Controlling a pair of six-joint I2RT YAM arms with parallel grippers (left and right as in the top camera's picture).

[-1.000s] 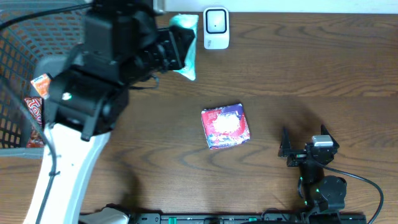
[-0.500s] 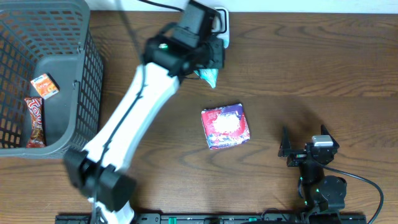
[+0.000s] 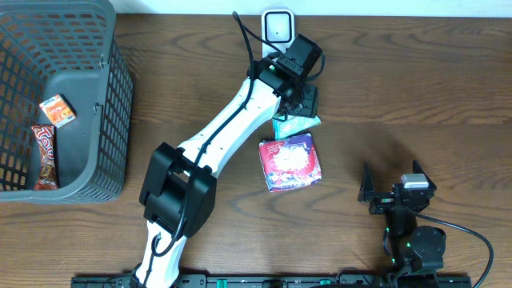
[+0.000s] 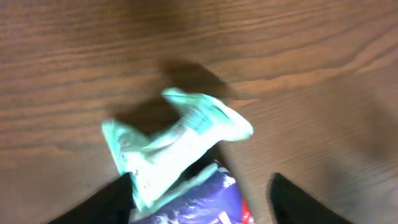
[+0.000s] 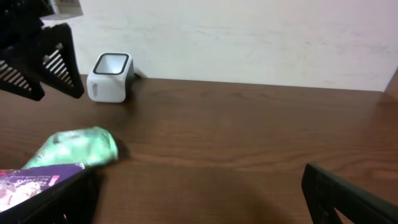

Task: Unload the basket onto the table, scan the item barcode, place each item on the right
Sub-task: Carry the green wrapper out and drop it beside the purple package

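The left arm reaches across the table (image 3: 448,88) toward the far edge. The left gripper (image 3: 306,102) hangs with its jaws spread and nothing between them. Straight below it lies the green packet (image 4: 177,146), loose on the wood. In the left wrist view its lower end sits just beyond the 2 dark fingers (image 4: 112,202), neither of which touches it.

The packet is crumpled and twisted. From overhead its long axis runs roughly across the table, side to side. Its near edge appears to rest against the top of the purple packet (image 3: 290,162), though the soft focus makes contact hard to confirm.

The white scanner (image 3: 278,32) stands upright just beyond the left gripper, against the back wall. The green packet lies between the scanner and the purple packet.

The right gripper (image 3: 390,186) sits parked near the front right, jaws wide and holding nothing. It is well apart from both packets, so the left arm is plainly the nearer one.

For the scan, the packet has just been carried past the scanner and put down. Which face carries the barcode cannot be made out here.

The basket (image 3: 112,96) at far left holds 2 other small packs.
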